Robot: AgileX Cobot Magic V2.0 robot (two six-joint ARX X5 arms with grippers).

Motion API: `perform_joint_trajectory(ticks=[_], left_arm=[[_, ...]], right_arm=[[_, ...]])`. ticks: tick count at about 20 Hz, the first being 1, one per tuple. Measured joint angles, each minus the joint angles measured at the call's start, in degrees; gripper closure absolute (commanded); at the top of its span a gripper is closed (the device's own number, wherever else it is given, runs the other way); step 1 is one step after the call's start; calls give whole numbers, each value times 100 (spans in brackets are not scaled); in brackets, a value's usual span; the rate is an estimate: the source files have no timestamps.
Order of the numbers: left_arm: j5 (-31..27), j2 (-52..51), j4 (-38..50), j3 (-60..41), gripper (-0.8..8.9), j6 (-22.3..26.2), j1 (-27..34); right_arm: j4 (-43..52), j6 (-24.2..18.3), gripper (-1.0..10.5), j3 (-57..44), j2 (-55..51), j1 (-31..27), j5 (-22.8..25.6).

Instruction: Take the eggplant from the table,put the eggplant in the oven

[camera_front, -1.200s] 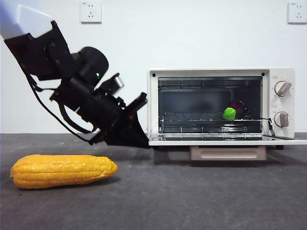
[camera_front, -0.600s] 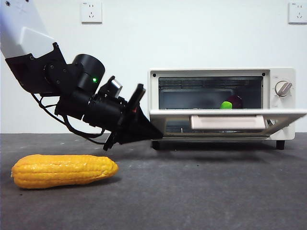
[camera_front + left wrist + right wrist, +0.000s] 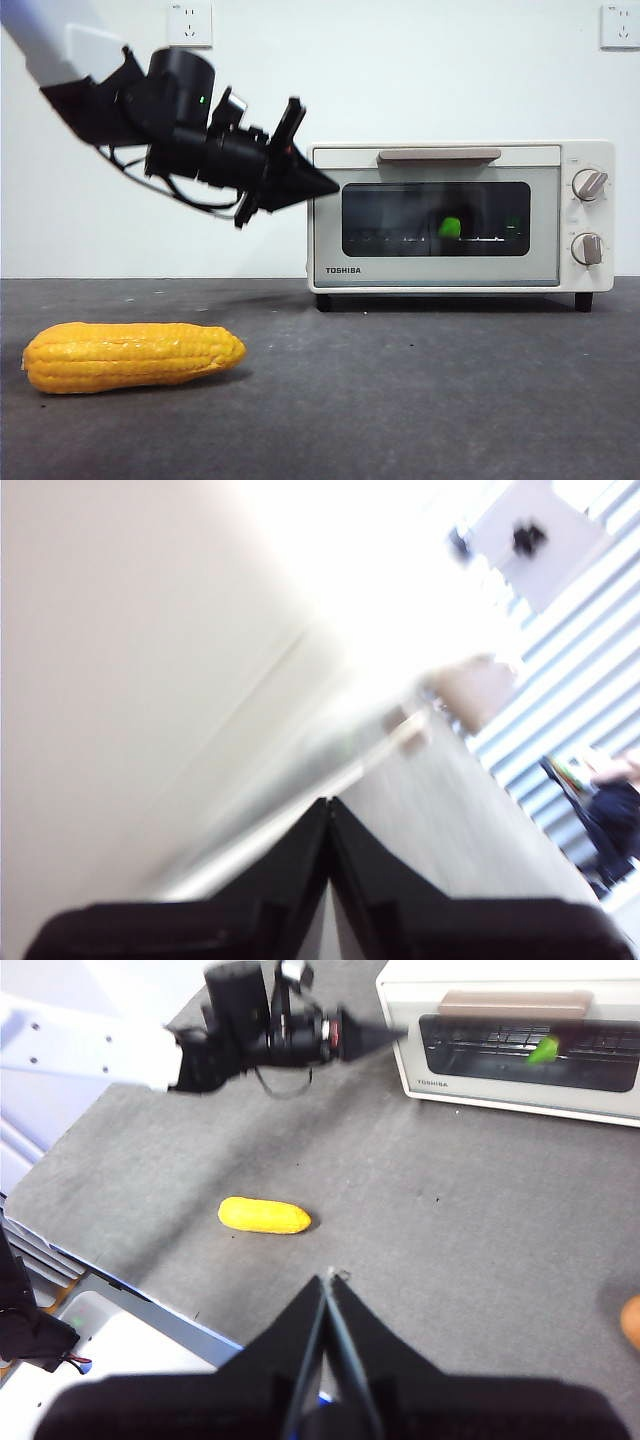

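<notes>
Worktop [image 3: 420, 400]: big, flat and dark grey. It carries the oven and the corn.

Oven [image 3: 460, 215]: a small cream-white box at about 3 o'clock in the front view. Its dark glass door is up and closed, with the handle bar along the top. The closed door keeps the eggplant inside.

Left gripper [image 3: 325, 183]: up in the air at about 10 o'clock in the front view, with its tip touching or almost touching the oven's top left corner. Its jaws are pressed together and hold nothing. I think they are shut so the tip works like one pushing finger on the door.

Right gripper [image 3: 330, 1278]: waits high over the worktop, well away from the oven. Its jaws are clenched and empty.

Corn [image 3: 133, 355]: a yellow cob lying on its side at 8 o'clock, well apart from the oven. It is not part of the job.

Eggplant [image 3: 450, 227]: inside the oven. Only its bright green cap shows through the glass.

Job: it looks done.
</notes>
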Motion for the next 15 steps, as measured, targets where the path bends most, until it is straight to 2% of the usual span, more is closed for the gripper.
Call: perform_joint_trajectory(ticks=[6, 15], left_arm=[[22, -2, -1255, 841, 821, 505, -9], [503, -63, -2070, 1331, 820, 673, -7]], right_arm=[[0, -9, 958, 0, 0, 0, 0], [0, -22, 958, 0, 0, 0, 61]])
